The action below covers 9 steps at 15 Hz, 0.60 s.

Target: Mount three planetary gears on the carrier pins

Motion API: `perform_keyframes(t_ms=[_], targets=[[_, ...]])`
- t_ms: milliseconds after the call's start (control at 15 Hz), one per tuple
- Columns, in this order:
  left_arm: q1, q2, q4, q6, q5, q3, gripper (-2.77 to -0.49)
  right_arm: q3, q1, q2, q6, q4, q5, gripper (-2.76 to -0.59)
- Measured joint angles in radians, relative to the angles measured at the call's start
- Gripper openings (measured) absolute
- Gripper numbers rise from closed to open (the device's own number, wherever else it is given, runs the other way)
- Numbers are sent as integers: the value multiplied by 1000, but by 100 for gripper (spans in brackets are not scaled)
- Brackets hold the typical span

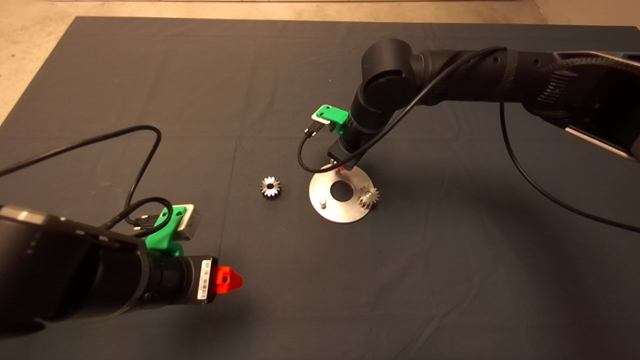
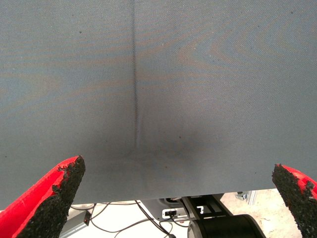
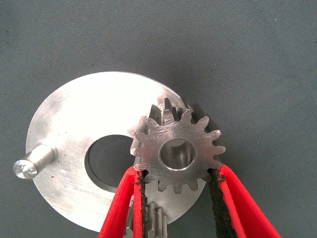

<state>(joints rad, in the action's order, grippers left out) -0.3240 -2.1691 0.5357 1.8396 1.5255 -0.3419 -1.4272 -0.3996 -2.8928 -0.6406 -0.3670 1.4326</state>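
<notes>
Left pincer (image 1: pixel 235 280) idles spread wide near us, while right pincer (image 3: pixel 178 186) clamps a gear (image 3: pixel 176 151) by its teeth over the disc (image 3: pixel 74 129) — slick, rigid steel!

Black arms (image 1: pixel 465 70), red-fingered black end effectors (image 1: pixel 227 280)

Loose gear (image 1: pixel 270 187) left of disc (image 1: pixel 327 190)

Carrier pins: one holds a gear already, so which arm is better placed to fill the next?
Right. Its hand already grips a gear over the disc; the left hand sits open, away from it.
</notes>
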Motion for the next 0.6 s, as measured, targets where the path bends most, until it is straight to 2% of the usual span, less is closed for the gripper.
perform_keyframes(t_ms=[600], targets=[[0,0,0,0,0,0,-51,0,0,0,0,0,0,-270]])
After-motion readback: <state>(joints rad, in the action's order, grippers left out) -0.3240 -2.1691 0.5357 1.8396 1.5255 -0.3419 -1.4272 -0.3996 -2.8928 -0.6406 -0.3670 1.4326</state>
